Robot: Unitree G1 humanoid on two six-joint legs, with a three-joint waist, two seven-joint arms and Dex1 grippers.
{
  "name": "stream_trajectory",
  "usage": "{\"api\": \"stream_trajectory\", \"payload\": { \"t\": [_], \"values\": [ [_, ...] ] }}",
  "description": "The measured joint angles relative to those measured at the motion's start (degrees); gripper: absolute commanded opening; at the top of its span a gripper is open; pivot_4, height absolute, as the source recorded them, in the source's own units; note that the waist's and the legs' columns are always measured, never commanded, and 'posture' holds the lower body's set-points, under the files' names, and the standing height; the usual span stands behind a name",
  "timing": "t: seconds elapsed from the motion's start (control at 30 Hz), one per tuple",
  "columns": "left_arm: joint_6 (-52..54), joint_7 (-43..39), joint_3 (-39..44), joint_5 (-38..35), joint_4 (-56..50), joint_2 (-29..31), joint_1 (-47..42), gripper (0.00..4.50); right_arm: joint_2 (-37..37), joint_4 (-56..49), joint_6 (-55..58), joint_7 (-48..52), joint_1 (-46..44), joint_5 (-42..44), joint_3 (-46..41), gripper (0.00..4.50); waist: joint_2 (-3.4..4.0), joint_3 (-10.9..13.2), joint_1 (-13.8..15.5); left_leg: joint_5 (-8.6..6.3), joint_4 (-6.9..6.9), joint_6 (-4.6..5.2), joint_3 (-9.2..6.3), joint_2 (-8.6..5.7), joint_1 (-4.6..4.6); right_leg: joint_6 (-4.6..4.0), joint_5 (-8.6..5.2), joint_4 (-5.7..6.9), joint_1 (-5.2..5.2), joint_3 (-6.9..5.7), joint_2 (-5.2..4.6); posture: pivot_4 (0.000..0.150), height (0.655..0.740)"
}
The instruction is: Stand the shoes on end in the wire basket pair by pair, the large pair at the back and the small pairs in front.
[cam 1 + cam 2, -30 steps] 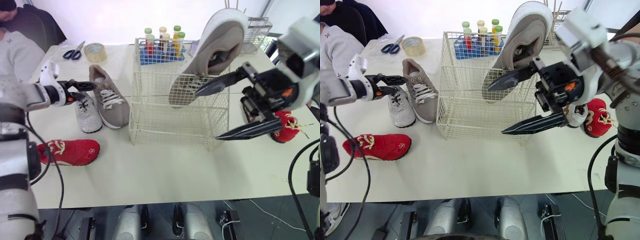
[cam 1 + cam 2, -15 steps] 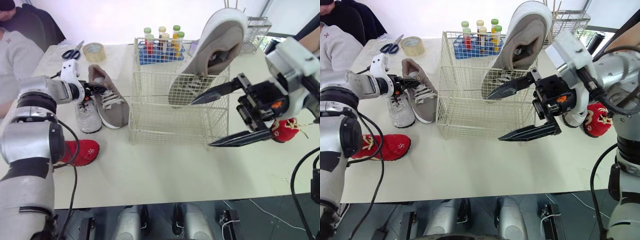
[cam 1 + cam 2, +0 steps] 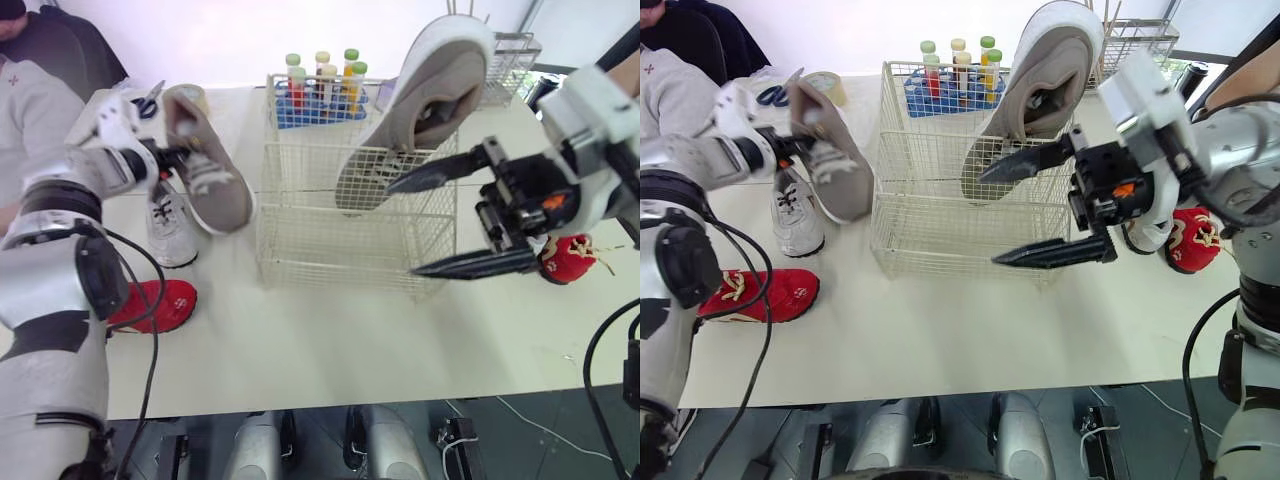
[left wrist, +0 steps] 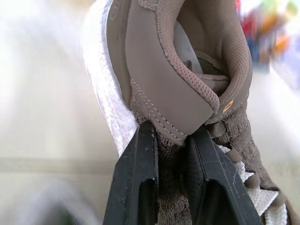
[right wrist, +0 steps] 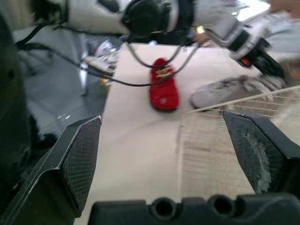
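Observation:
My left gripper (image 3: 172, 160) is shut on the side of a large taupe shoe (image 3: 207, 168), which hangs tilted above the table, left of the white wire basket (image 3: 355, 240). In the left wrist view both fingers (image 4: 136, 183) pinch the shoe's side. Its mate (image 3: 432, 95) stands on end at the basket's back right. My right gripper (image 3: 402, 227) stands open in front of the basket's right side, holding nothing. A small white shoe (image 3: 172, 230) and a red shoe (image 3: 155, 305) lie at the left. Another red shoe (image 3: 570, 258) lies at the right.
A rack of coloured bottles (image 3: 320, 85) stands behind the basket, and a smaller wire basket (image 3: 515, 60) sits at the back right. Scissors (image 3: 770, 95) and a tape roll (image 3: 832, 85) lie at the back left. A person (image 3: 40, 70) sits at the far left corner.
My left gripper has shut on the taupe shoe's side and lifted it off the table, tilting it. My right gripper has stayed open and has shifted only slightly.

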Motion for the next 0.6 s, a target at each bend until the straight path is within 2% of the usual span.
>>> {"api": "stream_trajectory", "payload": {
  "t": [0.17, 0.23, 0.33, 0.47, 0.6],
  "values": [
    [-2.74, -0.14, 4.77, -3.90, -25.53, 1.55, 4.04, 0.20, 0.03, -0.18, 4.00, -6.58, 2.58, 3.28, -3.59, 4.50, -0.01, -0.01, 0.50, 0.00, 0.03, 0.00, -0.02, -0.04, -0.02, 0.01, 0.01, -0.01, 0.07, 0.00, -0.03, 0.150, 0.7400],
    [-4.07, -0.16, 5.95, -6.08, -35.01, -0.87, 5.11, 0.20, 0.01, -0.34, 4.67, -7.95, 2.79, 3.69, -3.79, 4.50, -0.03, -0.02, 1.21, 0.00, 0.14, 0.01, -0.04, -0.06, 0.00, 0.00, 0.01, -0.01, 0.13, 0.00, -0.04, 0.150, 0.7400],
    [-10.16, -1.75, 4.36, -7.55, -46.43, -7.80, 6.11, 0.20, -1.41, -0.14, 5.14, -8.56, 2.80, 3.41, -3.53, 4.50, -0.03, -0.02, 2.46, -0.05, 0.44, 0.11, -0.18, -0.04, 0.00, 0.00, 0.01, 0.04, 0.32, -0.09, -0.03, 0.150, 0.7400],
    [-19.46, -6.01, -1.65, -6.49, -50.54, -14.51, 8.00, 0.20, -6.84, 0.03, 6.29, -8.68, 4.66, 2.62, -4.20, 4.50, -0.03, -0.04, 3.02, -0.11, 0.64, 0.22, -0.14, -0.02, 0.04, 0.01, 0.03, 0.08, 0.40, -0.05, -0.01, 0.150, 0.7400],
    [-25.52, -8.11, -6.45, -4.09, -47.32, -19.73, 10.13, 0.20, -10.14, -0.23, 9.90, -10.82, 7.85, 4.75, -10.13, 4.50, -0.03, -0.03, 2.89, -0.12, 0.66, 0.23, -0.14, 0.02, 0.02, 0.01, 0.05, 0.09, 0.38, -0.05, 0.02, 0.150, 0.7400]
  ]
}}
